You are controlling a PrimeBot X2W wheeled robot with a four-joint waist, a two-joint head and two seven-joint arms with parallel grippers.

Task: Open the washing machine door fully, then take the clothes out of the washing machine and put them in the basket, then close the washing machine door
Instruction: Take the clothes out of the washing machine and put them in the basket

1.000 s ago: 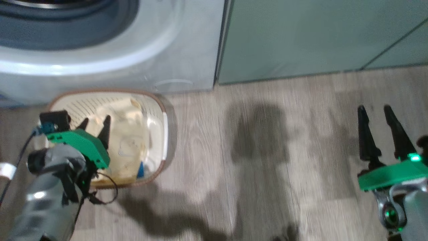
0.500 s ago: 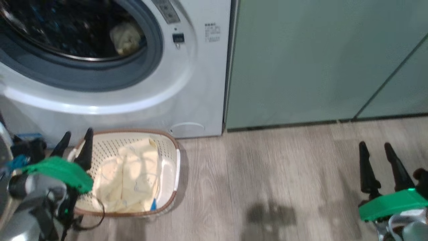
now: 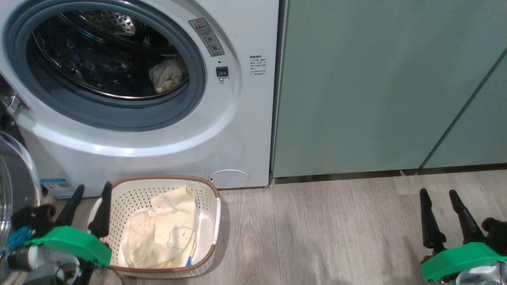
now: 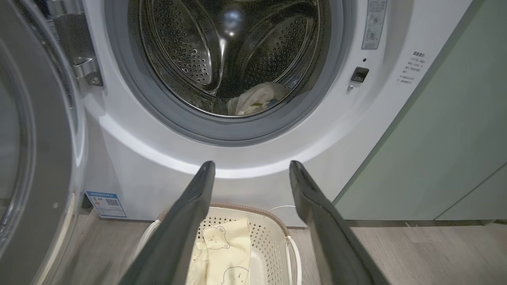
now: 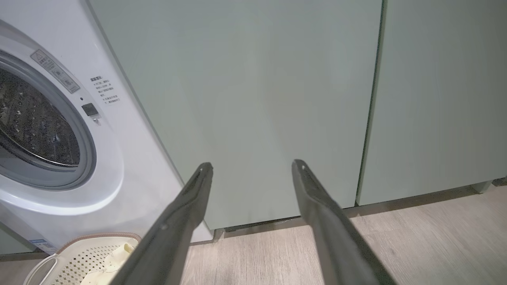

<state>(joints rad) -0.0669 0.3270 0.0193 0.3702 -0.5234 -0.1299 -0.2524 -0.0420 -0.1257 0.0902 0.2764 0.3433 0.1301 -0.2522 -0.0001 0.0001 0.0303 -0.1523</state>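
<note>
Head tilted up; left claw [image 3: 93, 185] now beside cream perforated plastic basket [image 3: 166, 179], jaws apart, empty; right claw [image 3: 438, 192] apart, idle. One pale cream garment [image 3: 168, 75] sits low-right inside white front-load washer [image 3: 237, 118]: reach deep, grab bulk.

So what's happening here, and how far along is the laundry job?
The robot is partway through emptying the washing machine. The washing machine door is swung open to the left. One cream garment lies in the basket on the floor in front, and another garment sits in the drum. Both grippers are open and empty: the left gripper hovers by the basket's left edge, the right gripper over the floor before the green cabinet.
</note>
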